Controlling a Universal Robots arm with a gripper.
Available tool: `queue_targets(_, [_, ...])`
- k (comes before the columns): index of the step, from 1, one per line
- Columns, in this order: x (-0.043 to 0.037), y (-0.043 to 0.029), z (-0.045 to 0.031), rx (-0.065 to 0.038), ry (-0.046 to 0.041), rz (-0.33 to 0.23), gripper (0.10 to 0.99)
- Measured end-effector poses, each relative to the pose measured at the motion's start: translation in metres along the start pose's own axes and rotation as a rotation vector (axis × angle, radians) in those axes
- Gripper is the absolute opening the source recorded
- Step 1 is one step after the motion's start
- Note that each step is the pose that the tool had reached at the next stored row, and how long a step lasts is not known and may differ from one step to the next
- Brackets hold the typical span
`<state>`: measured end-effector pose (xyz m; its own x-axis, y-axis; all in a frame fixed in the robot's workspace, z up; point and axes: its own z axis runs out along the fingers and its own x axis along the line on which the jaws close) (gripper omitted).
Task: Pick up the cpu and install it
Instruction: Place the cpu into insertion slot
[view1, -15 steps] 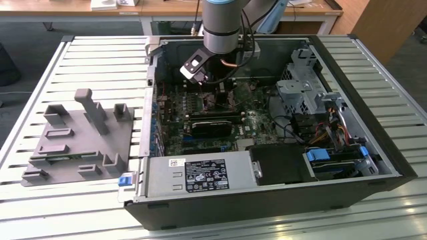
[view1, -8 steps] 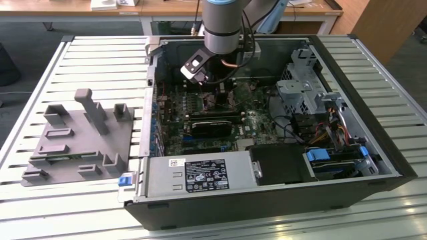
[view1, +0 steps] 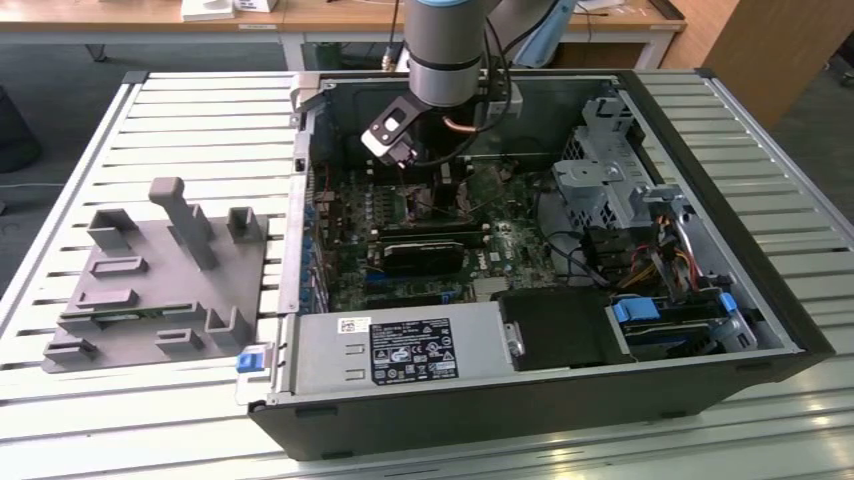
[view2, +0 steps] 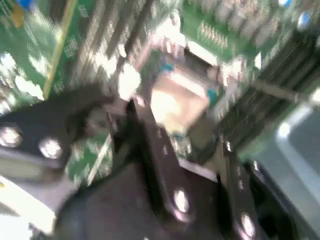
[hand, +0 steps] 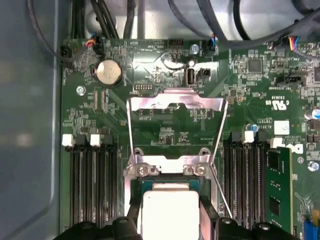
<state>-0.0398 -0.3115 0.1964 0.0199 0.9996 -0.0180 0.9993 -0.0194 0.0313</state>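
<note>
Gripper (hand: 171, 222): the two dark fingers (hand: 132, 224) are clamped on opposite edges of the cpu (hand: 170, 207), touching the chip on both sides in the first wrist view. The cpu lies flat with its silver-grey top toward the camera, directly over the socket (hand: 170, 184). I cannot tell whether its underside touches the socket bed.

The second wrist view is smeared. It probably shows the same grip, with dark fingers (view2: 150, 145) flanking a pale square, the cpu (view2: 176, 100).

Around the socket:
- The load plate (hand: 175, 102) is swung open and lies back over the motherboard (hand: 165, 135).
- Memory slots (hand: 92, 180) run along both sides of the socket.
- A green memory module (hand: 279, 192) is seated in the slots on one side.
- A coin cell (hand: 108, 73) sits beyond the load plate, well apart from the cpu.

Exterior view:
- The arm (view1: 447, 50) stands near vertical inside the open computer case (view1: 300, 170).
- The gripper (view1: 447, 188) is low over the board, near the case's far wall.
- The power supply (view1: 394, 350) lies along the near edge of the case.
- A grey fixture (view1: 147, 290) rests on the slatted table (view1: 200, 110), toward the exterior view's left of the case and apart from it.
</note>
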Motion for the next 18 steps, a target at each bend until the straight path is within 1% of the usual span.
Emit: queue_targets(18, [-0.0011, -0.0014, 0.0034, 0.0, 0.0006, -0.003, 0.541])
